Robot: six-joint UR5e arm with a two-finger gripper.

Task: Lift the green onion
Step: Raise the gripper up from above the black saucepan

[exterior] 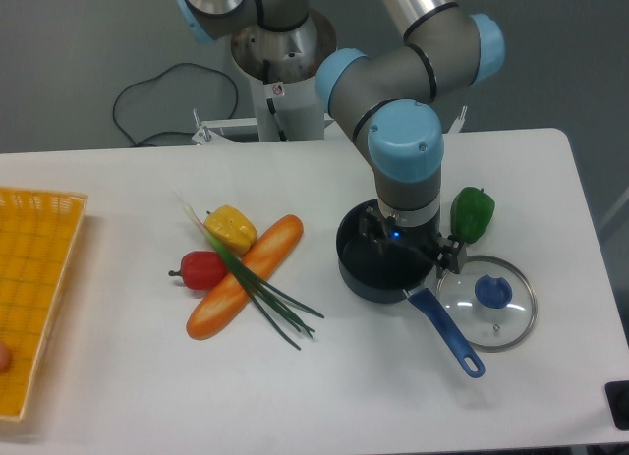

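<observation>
White table [118, 376] carries everything in the single fixed view, and the carrot [246, 276] serves as the landmark. Lying slantwise across the carrot's middle is the green onion [257, 290], its pale end up-left of the carrot beside a yellow pepper [231, 227] and its dark stalks fanning out down-right of it. A red pepper [203, 269] touches the carrot's left side. Well to the right of the carrot sits a dark pan [366, 278] with a blue handle, and the gripper [405, 247] hangs over it, wrist pointing down; its fingers are spread, and nothing is seen in its grasp. Farther right lie a green pepper [472, 213] and a glass lid [487, 303]. Far left of the carrot stands a yellow basket [39, 278].
</observation>
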